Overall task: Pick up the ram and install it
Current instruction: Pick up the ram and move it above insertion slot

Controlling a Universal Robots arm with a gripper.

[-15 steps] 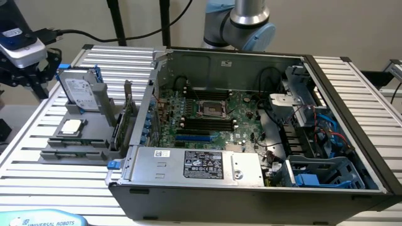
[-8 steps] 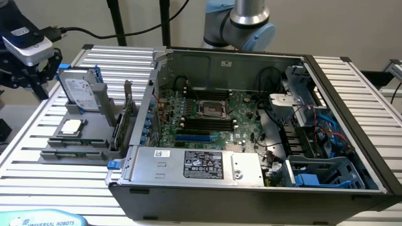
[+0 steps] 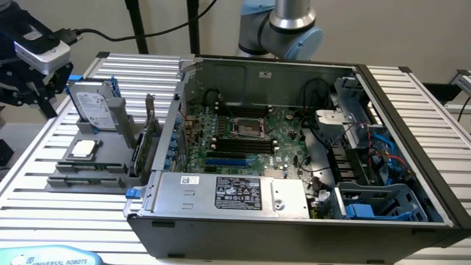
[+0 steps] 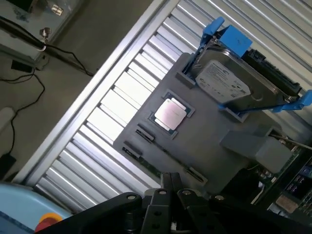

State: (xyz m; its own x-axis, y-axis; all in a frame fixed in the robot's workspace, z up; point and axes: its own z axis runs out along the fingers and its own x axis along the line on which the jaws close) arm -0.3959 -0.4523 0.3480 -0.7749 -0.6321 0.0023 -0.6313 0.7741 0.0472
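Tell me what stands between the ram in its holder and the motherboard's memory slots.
The upright expansion card and the case's side wall stand between the ram and the memory slots, as the exterior view shows.

Overall light: bright, soft and even in both views.
Glare: white sheen on the slatted table (image 4: 119,105) near its edge; the processor (image 4: 170,115) lid gleams.
Shadows: computer case (image 3: 294,72) interior dimmer along its near wall; faint elsewhere.

One hard drive (image 4: 229,80) (blue-framed), one processor (image 4: 170,114).
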